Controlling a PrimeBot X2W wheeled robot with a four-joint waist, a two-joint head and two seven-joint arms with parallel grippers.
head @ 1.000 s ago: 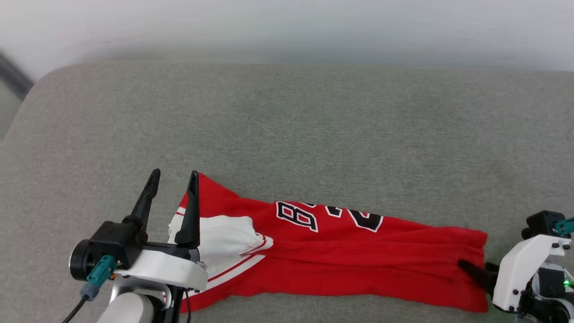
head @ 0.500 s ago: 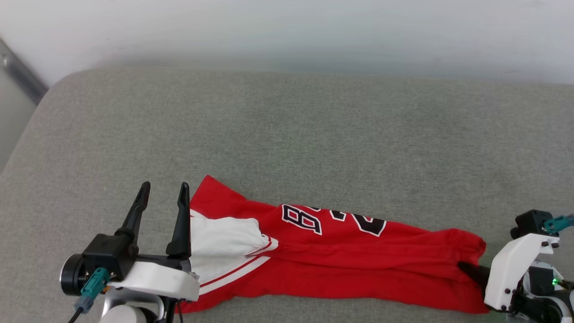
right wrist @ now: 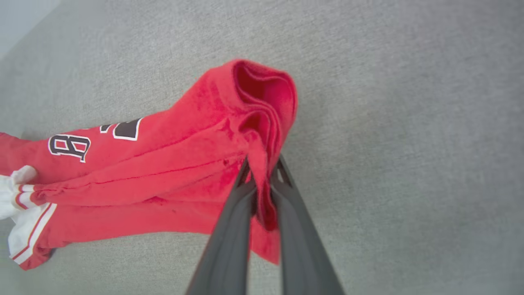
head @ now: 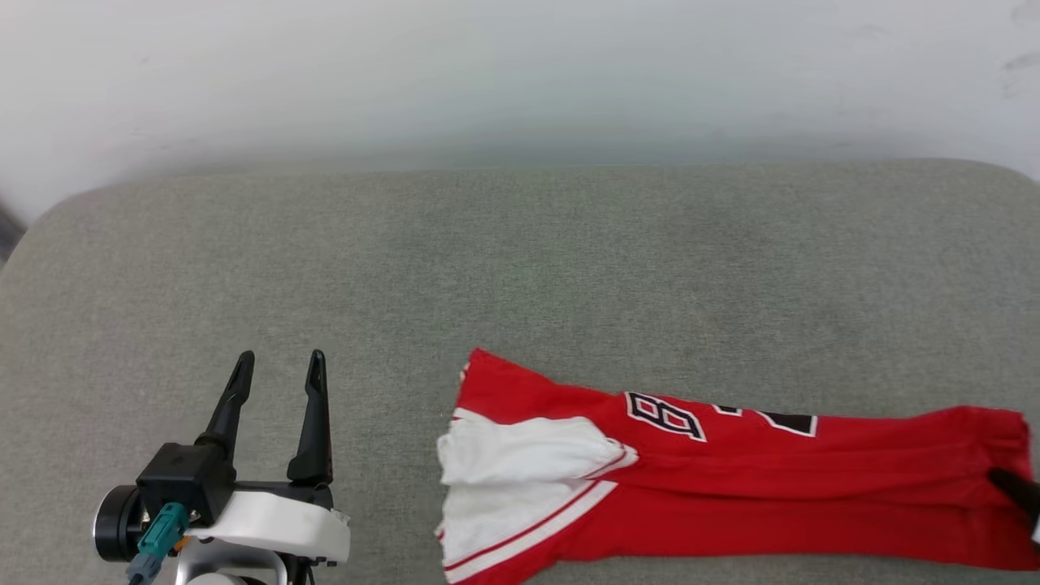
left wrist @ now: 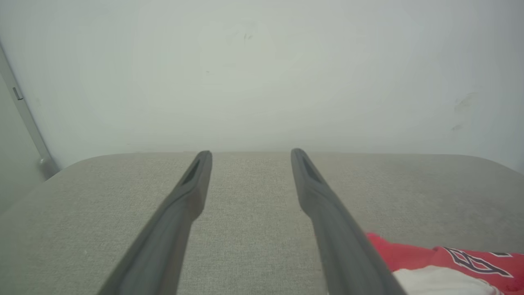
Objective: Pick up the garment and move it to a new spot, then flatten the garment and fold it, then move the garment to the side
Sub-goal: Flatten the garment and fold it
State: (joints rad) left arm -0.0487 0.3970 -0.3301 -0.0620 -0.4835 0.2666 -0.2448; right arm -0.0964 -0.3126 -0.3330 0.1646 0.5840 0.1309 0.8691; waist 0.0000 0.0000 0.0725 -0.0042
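The garment [head: 731, 479], a red jersey with white sleeves and a black number print, lies folded into a long strip along the near edge of the grey cushion [head: 520, 268]. My right gripper [right wrist: 262, 166] is shut on the bunched red hem, which stands up in folds above the fingers. In the head view its dark fingertip [head: 1011, 486] pokes in at the far right, on the garment's right end. My left gripper [head: 280, 357] stands open and empty over bare cushion, left of the white sleeve end. Beside my left gripper [left wrist: 251, 153], the garment [left wrist: 413, 248] shows at lower right.
A white wall [head: 520, 73] rises behind the cushion. The cushion's far left corner [left wrist: 77, 164] is rounded, with a grey metal strip [left wrist: 24, 119] on the wall beyond it. Bare cushion stretches behind the garment and to its left.
My right gripper has shut on the hem and dragged the garment to the right, away from my left gripper, which earlier stood over the sleeve end. The head camera has also shifted.
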